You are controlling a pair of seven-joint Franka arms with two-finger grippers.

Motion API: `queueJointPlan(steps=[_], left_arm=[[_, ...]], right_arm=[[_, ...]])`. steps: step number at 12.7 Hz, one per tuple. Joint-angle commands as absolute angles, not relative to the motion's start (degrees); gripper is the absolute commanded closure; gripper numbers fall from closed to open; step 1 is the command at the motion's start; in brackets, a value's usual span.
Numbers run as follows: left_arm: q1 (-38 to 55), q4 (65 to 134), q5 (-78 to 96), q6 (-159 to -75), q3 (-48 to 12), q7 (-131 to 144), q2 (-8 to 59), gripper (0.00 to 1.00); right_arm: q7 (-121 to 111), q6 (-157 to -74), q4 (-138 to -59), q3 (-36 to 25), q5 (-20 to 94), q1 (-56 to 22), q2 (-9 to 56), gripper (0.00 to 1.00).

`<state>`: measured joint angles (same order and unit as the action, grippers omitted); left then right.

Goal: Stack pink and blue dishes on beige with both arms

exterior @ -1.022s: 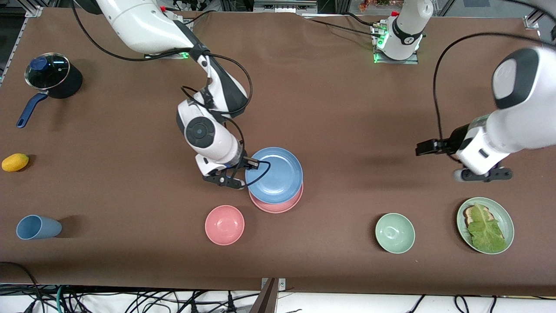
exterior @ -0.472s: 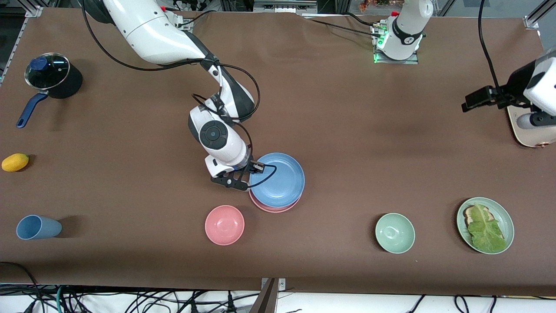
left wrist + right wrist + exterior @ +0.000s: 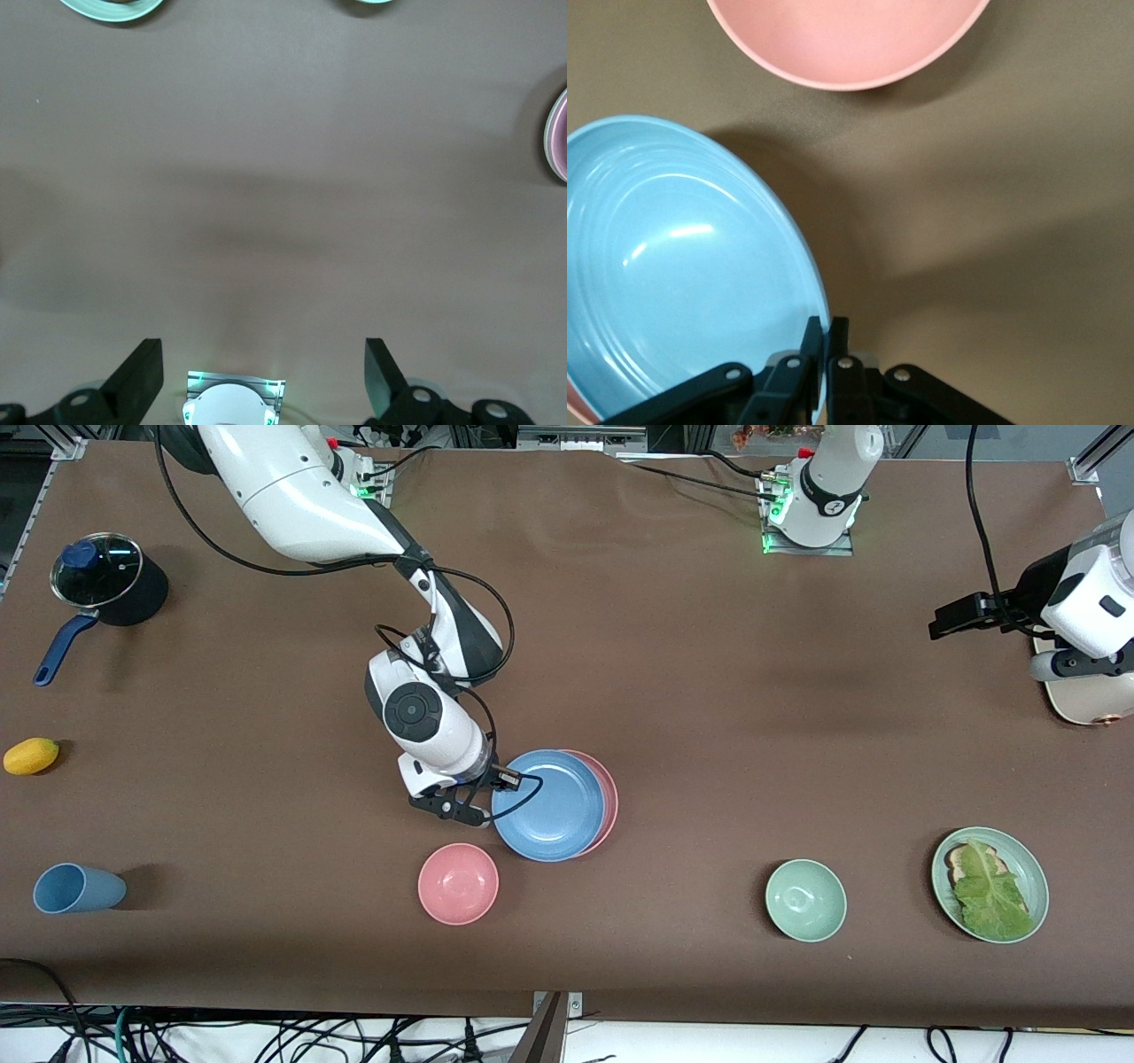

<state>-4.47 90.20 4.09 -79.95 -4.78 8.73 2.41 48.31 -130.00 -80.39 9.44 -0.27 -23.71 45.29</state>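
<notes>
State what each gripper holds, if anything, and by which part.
The right gripper is shut on the blue plate, pinching its rim at the edge toward the right arm's end, above the pink plate. The left gripper, open, holds nothing.

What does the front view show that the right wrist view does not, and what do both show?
Only the front view shows the beige plate below the open left claw, the blue cup and the pot. The right wrist view shows the right claw shut on the blue plate's rim. Both share the blue plate, the pink plate under it, the pink bowl and the right claw.
</notes>
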Motion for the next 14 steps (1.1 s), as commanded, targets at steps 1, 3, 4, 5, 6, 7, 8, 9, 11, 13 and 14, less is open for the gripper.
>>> queueJointPlan(steps=[1,3,4,5,6,7,8,9,11,13,14], left_arm=[[-4.75,90.97,2.64,-79.72,-4.92,4.77,0.09,0.00],[-5.01,90.97,1.94,-79.80,-3.79,-1.56,0.17,0.00],[-5.01,91.05,1.93,-79.80,-3.52,-1.58,0.09,0.00],[-5.01,91.23,1.93,-79.80,-3.52,-1.15,0.09,0.00],[-5.01,91.23,2.02,-79.72,-3.52,-0.79,0.09,0.00],[-5.01,91.49,2.11,-79.72,-3.52,0.25,0.00,0.00],[-4.84,91.76,2.20,-79.72,-3.43,1.48,-0.35,0.00],[-4.49,91.84,2.20,-79.72,-3.43,1.67,-0.44,0.00],[-4.04,92.72,2.20,-79.72,-3.43,1.58,-1.40,0.00],[-3.96,93.95,2.72,-79.80,-3.51,1.76,-2.55,0.00],[-4.04,93.69,2.72,-79.80,-3.60,1.76,-1.85,0.00]], right_arm=[[48.34,-130.78,-80.07,9.84,-0.70,-23.73,45.53,1.00],[48.69,-130.78,-80.07,9.93,-0.35,-23.64,45.44,1.00],[48.87,-130.87,-80.07,9.93,-0.35,-23.73,45.44,1.00],[48.95,-130.87,-80.07,10.02,-0.35,-23.73,45.44,1.00],[49.48,-130.96,-80.07,10.02,-0.35,-23.73,45.53,1.00],[50.27,-130.96,-79.98,10.02,-0.35,-23.82,45.53,1.00],[50.62,-130.96,-79.98,10.02,-0.35,-24.08,45.44,1.00],[50.71,-130.96,-79.89,10.11,-0.35,-24.17,45.53,1.00],[51.67,-130.96,-79.81,10.11,-0.26,-24.26,45.44,1.00],[52.03,-131.40,-79.63,10.11,-0.26,-24.26,45.53,1.00],[52.12,-131.40,-79.63,10.11,-0.18,-24.26,45.53,1.00]])
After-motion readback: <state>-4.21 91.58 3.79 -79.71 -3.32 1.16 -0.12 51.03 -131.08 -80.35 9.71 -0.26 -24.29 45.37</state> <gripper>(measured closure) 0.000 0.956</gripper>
